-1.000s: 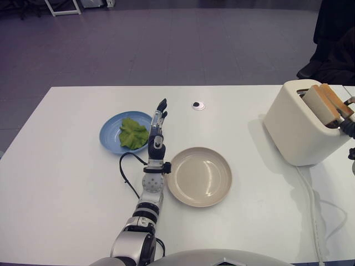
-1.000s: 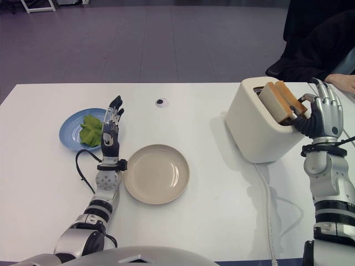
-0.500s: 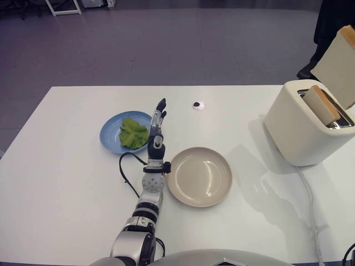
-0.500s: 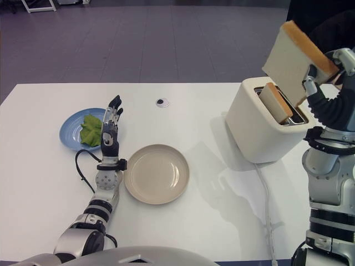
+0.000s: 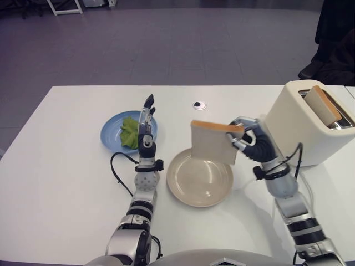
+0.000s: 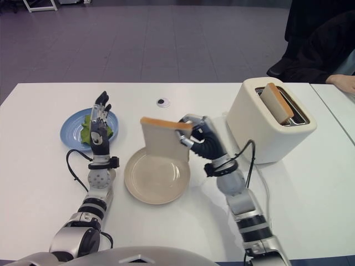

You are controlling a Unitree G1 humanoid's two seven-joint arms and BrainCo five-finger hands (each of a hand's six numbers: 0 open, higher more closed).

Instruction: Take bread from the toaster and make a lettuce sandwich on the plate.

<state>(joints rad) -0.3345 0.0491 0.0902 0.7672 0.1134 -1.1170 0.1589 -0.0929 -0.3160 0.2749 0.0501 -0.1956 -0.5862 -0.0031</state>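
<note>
Bread slice (image 5: 213, 141) hangs from the right hand (image 5: 252, 141) above the plate (image 5: 188, 191).

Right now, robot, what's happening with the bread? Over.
Right hand shut on bread slice, held over beige plate. Left hand open by lettuce. Second slice in toaster. Nothing blocking.

Upright bread slice (image 5: 213, 142) hangs above beige plate (image 5: 191, 188).

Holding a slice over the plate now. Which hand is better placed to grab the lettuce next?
Left. The left hand is open and sits at the blue plate, right beside the lettuce. The right hand is shut on the bread slice above the beige plate, farther from the lettuce.
</note>
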